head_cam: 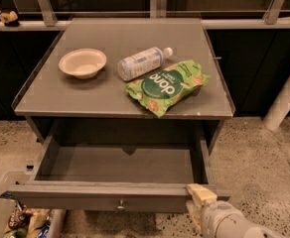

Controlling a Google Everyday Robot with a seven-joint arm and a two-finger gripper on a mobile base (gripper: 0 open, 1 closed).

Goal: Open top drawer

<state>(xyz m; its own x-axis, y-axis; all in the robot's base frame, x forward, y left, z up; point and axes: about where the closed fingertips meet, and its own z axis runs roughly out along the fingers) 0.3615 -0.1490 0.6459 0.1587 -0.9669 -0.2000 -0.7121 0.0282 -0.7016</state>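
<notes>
The top drawer [100, 196] is pulled far out from under the grey cabinet top [85, 95]. Its plain grey inside [120, 162] shows nothing in it, and a small round metal knob [119, 206] sits at the centre of its front. My gripper [200, 197], with pale yellowish fingertips, is at the right end of the drawer front, touching or just beside its top edge. The white arm [229, 222] leads off to the lower right.
On the cabinet top are a beige bowl [82, 62], a plastic bottle lying on its side [141, 62] and a green snack bag [168, 85]. A bin with packaged items [28, 222] sits on the speckled floor at the lower left. A white post [284, 100] stands at the right.
</notes>
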